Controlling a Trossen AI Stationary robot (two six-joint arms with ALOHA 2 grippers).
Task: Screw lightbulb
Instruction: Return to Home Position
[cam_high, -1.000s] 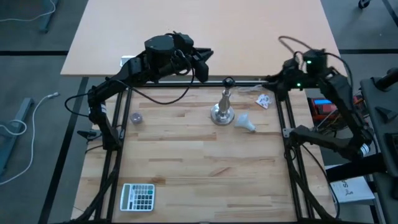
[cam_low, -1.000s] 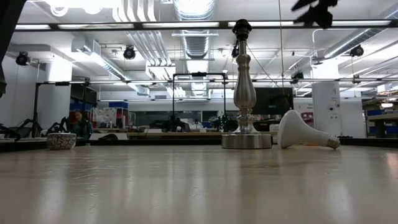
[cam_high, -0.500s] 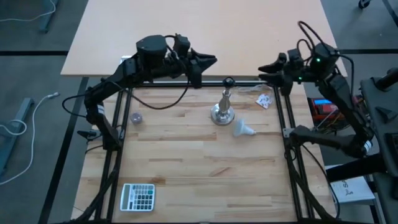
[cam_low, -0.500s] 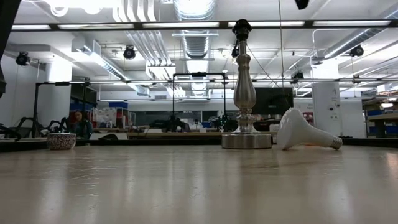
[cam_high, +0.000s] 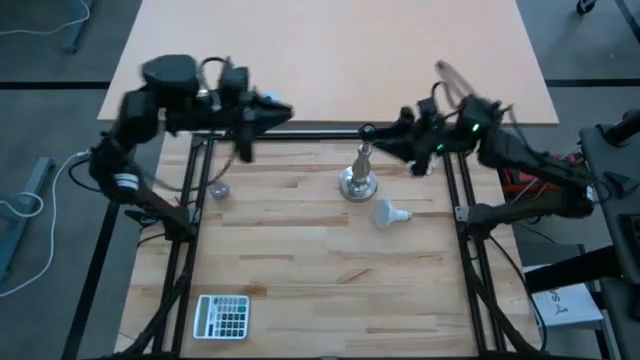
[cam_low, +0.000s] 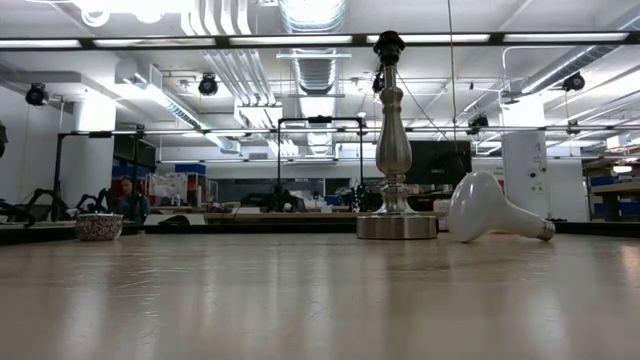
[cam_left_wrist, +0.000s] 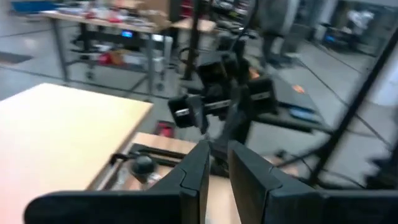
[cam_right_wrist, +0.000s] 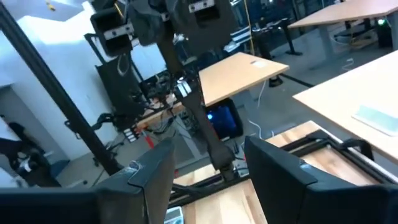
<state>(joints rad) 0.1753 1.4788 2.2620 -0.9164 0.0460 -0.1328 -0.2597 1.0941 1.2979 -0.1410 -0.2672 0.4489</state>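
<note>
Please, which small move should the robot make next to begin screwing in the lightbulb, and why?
Probably the right tool should come down toward the lightbulb to pick it up. The bulb lies on its side on the table, beside the silver stand, and nothing holds it. The right tool is open, raised near the stand's top, and nearer to the bulb than the left tool, which hangs at the table's far edge.

Long strip lights (cam_low: 300, 41) run across the ceiling, ribbed ducts (cam_low: 315, 60) hanging beneath them. Below the ducts, a person (cam_low: 127, 200) sits at far workbenches (cam_low: 250, 213).
</note>
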